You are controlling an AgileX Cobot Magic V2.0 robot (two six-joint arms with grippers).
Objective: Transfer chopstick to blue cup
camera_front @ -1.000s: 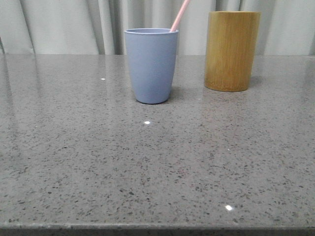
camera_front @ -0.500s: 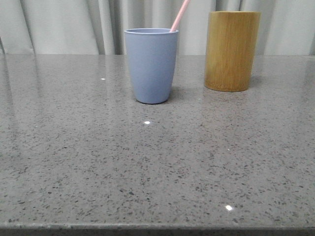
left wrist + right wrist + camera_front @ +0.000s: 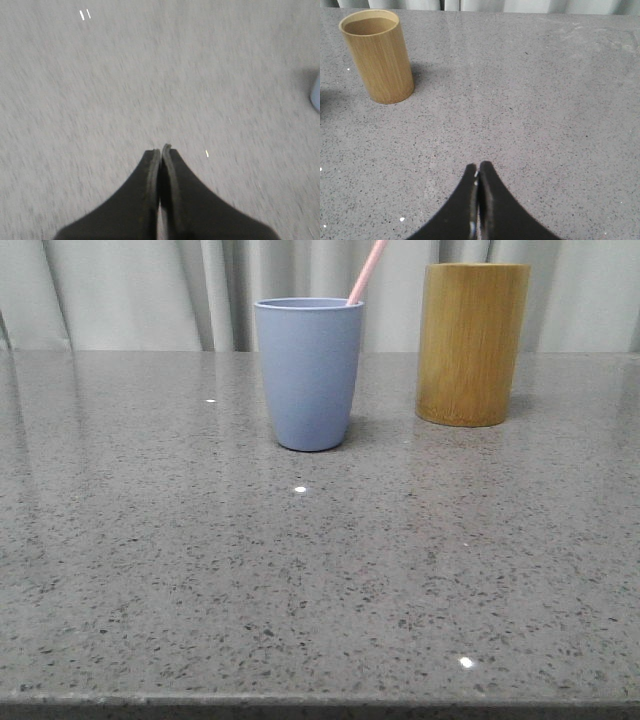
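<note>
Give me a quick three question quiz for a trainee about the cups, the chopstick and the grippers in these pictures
1. True or false: the pink chopstick stands in the bamboo holder.
2. Which is shut: A) only the left gripper B) only the right gripper C) both?
3. Fill in: in the front view, the blue cup stands to the ___ of the bamboo holder.

Key: 1 false, it leans in the blue cup; 2 C; 3 left.
</note>
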